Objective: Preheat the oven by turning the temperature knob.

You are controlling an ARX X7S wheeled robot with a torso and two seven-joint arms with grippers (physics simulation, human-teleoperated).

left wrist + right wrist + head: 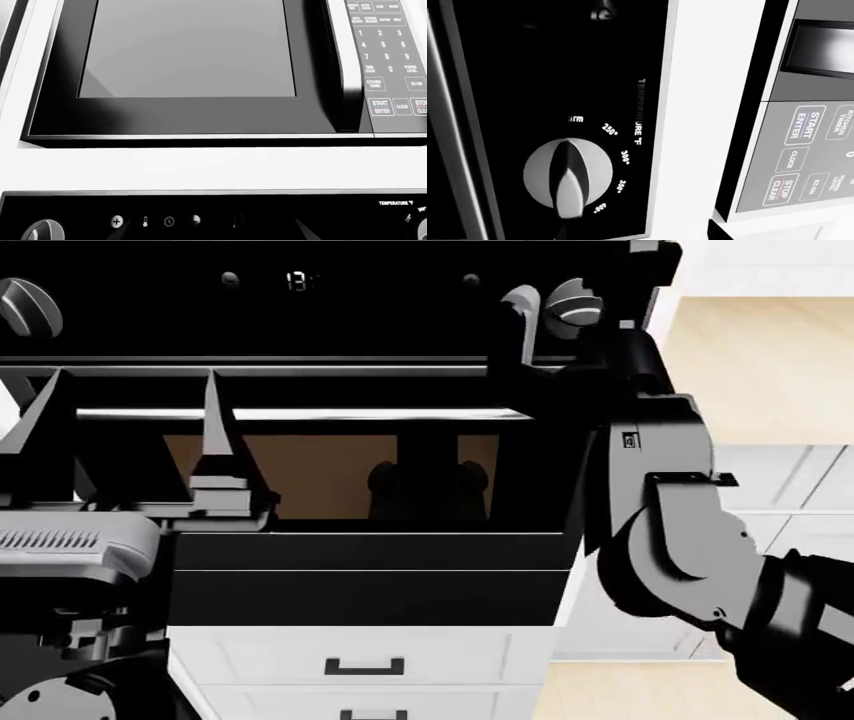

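Note:
The black oven (374, 570) fills the head view, with its brown window (320, 475), silver bar handle (374, 414) and black panel above. The silver temperature knob (577, 302) sits at the panel's right end. In the right wrist view the temperature knob (567, 177) is close, its ridge lying between the 400° mark and the opposite side. My right gripper (571, 318) is at the knob; one finger (518, 315) shows just left of it with a small gap, and the other is hidden. My left gripper (134, 415) is open and empty in front of the handle.
A second knob (27, 305) sits at the panel's left end and also shows in the left wrist view (41, 231). A microwave (187, 50) with a keypad (800, 150) sits above the oven. White drawers (363, 667) are below, and white cabinets (787, 490) are to the right.

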